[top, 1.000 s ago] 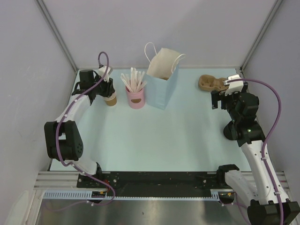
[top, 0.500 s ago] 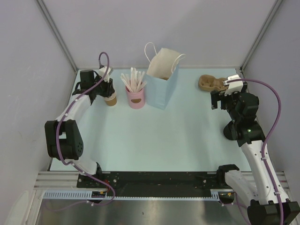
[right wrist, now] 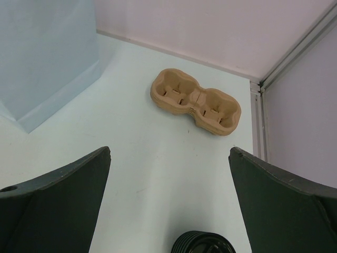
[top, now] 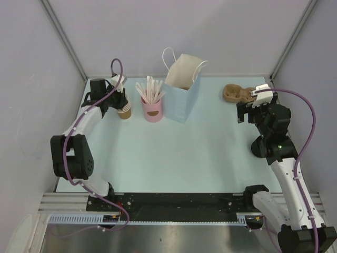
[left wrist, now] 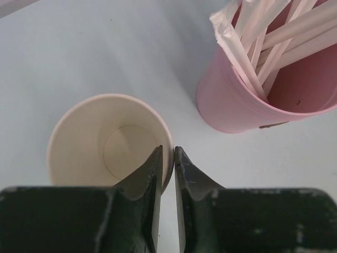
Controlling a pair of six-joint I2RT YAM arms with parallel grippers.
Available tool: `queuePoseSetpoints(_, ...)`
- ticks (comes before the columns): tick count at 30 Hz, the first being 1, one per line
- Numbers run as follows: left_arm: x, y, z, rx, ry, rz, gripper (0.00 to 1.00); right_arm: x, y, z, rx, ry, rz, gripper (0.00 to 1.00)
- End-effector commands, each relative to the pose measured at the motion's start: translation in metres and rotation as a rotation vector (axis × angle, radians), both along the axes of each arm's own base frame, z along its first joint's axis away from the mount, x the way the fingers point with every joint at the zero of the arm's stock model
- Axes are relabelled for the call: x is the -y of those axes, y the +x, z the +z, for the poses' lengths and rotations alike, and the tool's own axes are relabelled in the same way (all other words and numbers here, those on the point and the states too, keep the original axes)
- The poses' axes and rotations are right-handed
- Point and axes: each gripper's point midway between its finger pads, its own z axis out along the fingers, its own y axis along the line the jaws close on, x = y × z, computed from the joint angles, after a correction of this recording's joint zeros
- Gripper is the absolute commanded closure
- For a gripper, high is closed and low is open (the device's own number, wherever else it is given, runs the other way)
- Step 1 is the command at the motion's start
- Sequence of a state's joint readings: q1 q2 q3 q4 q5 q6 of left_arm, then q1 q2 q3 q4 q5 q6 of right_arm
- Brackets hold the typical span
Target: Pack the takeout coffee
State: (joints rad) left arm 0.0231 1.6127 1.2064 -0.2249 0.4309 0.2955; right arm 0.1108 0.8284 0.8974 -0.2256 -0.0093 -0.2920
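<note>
left claw (left wrist: 167, 152) is pinching the rim of a lidless paper cup (left wrist: 100, 147), one finger inside and one outside, just beside the pink straw cup (left wrist: 247, 103). right claw (right wrist: 169, 153) is hanging spread wide over the table (right wrist: 131, 179). a stack of black lids is sitting below it, near the pulp cup carrier (right wrist: 195, 100).

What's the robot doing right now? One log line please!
left jaws: pinching lidless paper cup rim | right jaws: open, empty | cup carrier: empty, untouched
</note>
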Motion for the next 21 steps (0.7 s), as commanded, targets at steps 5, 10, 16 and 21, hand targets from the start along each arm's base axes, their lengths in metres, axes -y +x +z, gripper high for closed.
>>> queuePoseSetpoints(5,0.002,0.008,0.019,0.062,-0.02,-0.013,0.9,0.001,0.0,0.008,0.027,-0.005,0.002,0.0)
queuePoseSetpoints(10,0.002,0.007,0.028,0.081,-0.022,-0.009,0.98,0.001,0.0,0.008,0.028,-0.004,0.004,0.0)
queuePoseSetpoints(16,0.002,0.006,0.033,0.092,-0.016,-0.011,1.0,0.002,0.0,0.007,0.022,-0.004,0.002,0.0)
queuePoseSetpoints(21,0.0,0.006,0.042,0.11,-0.005,-0.007,1.0,0.003,0.0,0.007,0.024,-0.004,-0.001,0.0)
